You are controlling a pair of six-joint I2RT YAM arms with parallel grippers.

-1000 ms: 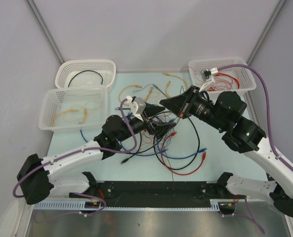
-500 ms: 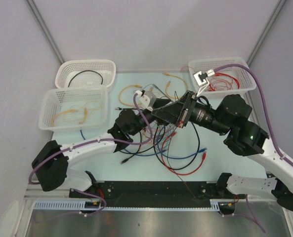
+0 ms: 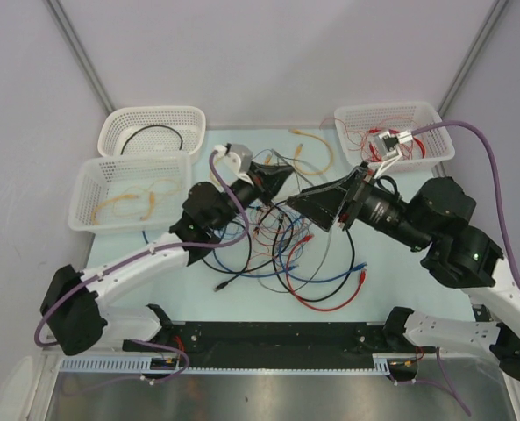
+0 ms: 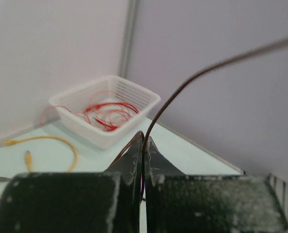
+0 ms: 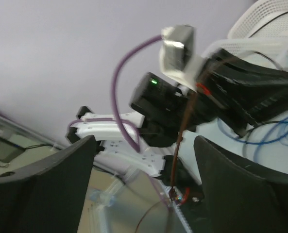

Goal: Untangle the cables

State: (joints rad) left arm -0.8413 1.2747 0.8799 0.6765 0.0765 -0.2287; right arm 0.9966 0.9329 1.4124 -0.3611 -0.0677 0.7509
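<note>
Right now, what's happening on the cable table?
Both arms are working a tangle of thin wires mid-table. The left end effector is shut on a thin brown wire. The right end effector is open beside it; the brown wire passes between its fingers unclamped. Red wires lie in the far-right basket, yellow cables in the near-left basket, and a black cable in the far-left basket. Most of the pile is unsorted.

We see the left gripper (image 3: 275, 178), a second ago well above the tangle of cables (image 3: 281, 259), now moved toward the table's far side, a thin brown wire (image 4: 192, 80) pinched in its jaws. The right gripper (image 3: 305, 200), which crowded leftward beside it half a second ago, is still beside it, jaws apart.
</note>
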